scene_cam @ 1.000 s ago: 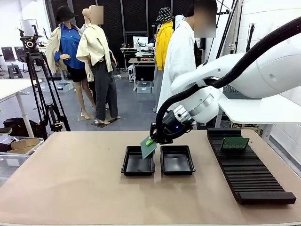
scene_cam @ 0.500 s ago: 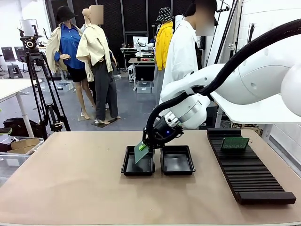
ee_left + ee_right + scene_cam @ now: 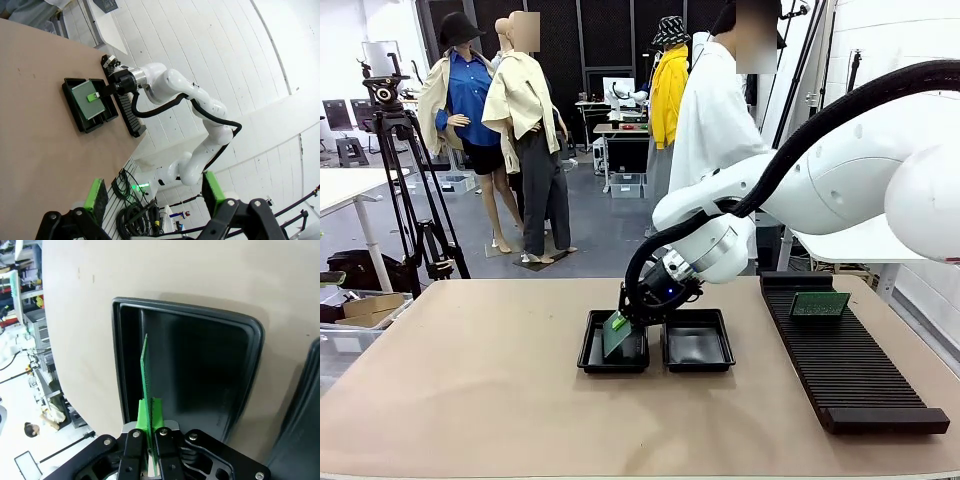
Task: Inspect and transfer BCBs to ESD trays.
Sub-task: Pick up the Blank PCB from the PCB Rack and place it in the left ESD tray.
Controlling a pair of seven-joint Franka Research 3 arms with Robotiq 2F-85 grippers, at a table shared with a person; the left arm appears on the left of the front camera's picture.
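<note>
The right claw [image 3: 623, 318], pinched shut on the tilted BCB [image 3: 616, 338] over the ESD tray [image 3: 588, 352] nearer the worktop's left edge, should level the board, lower it clear of the rim, then release, while the left claw [image 3: 154, 191] hangs wide open, empty

At centre frame on the table [image 3: 470, 390] I see the left tray [image 3: 590, 352] and right tray [image 3: 697, 345] side by side, rims nearly touching. The right gripper [image 3: 623, 322] holds a board [image 3: 616, 338] tilted over the left tray. The rack [image 3: 850, 380] runs down the right of frame, with a second board [image 3: 820, 303] on its far end. A person [image 3: 715, 120] stands behind the table, upper centre
</note>
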